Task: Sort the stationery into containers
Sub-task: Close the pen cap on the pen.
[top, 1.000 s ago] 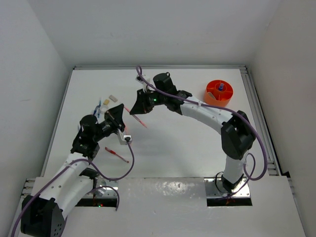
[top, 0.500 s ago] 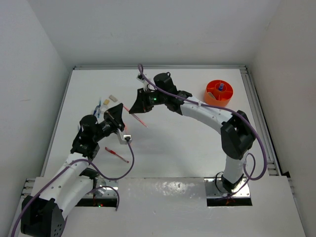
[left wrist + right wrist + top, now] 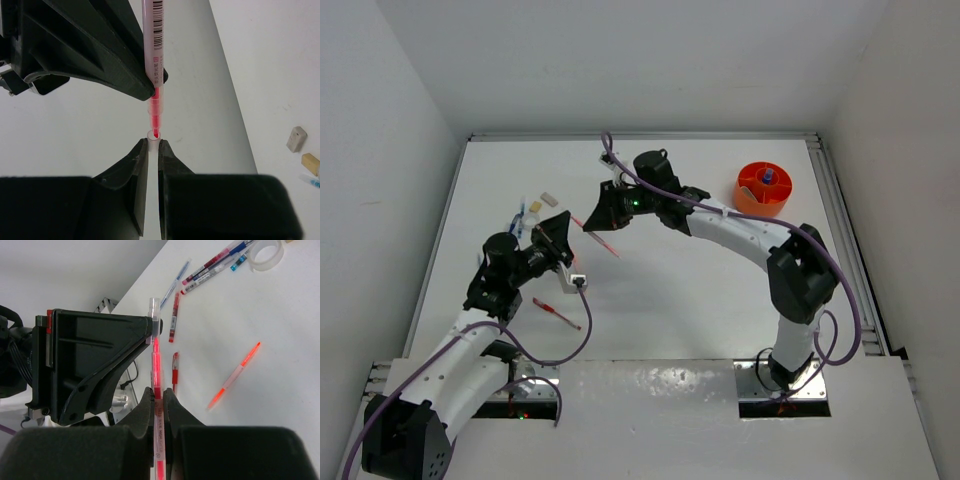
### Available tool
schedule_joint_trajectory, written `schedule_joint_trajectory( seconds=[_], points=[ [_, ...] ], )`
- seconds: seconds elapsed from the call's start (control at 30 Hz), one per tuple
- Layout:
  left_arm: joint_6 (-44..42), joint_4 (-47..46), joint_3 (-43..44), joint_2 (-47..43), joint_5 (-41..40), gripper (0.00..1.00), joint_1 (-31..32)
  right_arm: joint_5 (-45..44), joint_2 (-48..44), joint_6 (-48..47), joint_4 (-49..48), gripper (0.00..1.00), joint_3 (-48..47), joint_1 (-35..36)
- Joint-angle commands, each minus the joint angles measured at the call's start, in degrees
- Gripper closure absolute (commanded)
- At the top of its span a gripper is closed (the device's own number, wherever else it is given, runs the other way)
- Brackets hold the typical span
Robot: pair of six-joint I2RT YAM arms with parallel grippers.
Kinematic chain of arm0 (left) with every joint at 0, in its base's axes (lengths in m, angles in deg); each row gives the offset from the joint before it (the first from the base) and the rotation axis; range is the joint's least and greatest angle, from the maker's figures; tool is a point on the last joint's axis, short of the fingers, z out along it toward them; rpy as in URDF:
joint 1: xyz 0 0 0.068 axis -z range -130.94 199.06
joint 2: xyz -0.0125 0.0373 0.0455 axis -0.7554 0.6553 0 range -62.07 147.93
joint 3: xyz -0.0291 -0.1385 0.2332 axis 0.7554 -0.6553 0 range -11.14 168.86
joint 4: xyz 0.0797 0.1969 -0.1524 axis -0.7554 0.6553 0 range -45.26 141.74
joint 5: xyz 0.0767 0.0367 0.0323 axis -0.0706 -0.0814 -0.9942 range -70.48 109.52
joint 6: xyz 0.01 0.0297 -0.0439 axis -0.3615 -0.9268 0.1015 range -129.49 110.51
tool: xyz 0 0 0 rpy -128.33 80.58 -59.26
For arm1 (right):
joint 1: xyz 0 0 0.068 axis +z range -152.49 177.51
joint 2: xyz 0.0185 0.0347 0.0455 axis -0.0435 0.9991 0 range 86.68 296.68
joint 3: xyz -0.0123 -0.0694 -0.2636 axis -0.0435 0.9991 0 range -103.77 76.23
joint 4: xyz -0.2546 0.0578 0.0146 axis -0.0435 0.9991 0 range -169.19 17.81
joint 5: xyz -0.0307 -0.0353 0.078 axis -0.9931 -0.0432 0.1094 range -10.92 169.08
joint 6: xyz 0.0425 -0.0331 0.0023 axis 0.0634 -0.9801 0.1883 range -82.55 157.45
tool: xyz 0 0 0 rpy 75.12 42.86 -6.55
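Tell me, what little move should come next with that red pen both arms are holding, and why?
Probably the left tool should open. Both tools pinch the same red pen, the right tool gripping its body, and the orange tub stands on that tool's side of the table, so it seems better placed to carry it.

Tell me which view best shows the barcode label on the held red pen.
Left wrist: the red pen hangs close, its barcode sharp and facing the lens. Right wrist looks along the pen from the right end effector, showing only some lettering. From the top the label is too small.
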Motion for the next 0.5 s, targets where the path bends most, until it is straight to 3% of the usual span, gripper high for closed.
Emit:
schedule_joint_trajectory(
  seconds=[0.0, 0.47],
  points=[
    [-1.4, -1.4, 1.2, -0.3, 2.1, 1.00, 0.2, -2.8, -2.8, -0.4, -2.0, 1.00, 0.5, -1.3],
    [-0.8, -2.9, 1.4, -0.3, 1.2, 1.00, 0.3, -3.8, -2.7, 0.0, -1.4, 1.00, 1.0, -1.3]
  ],
)
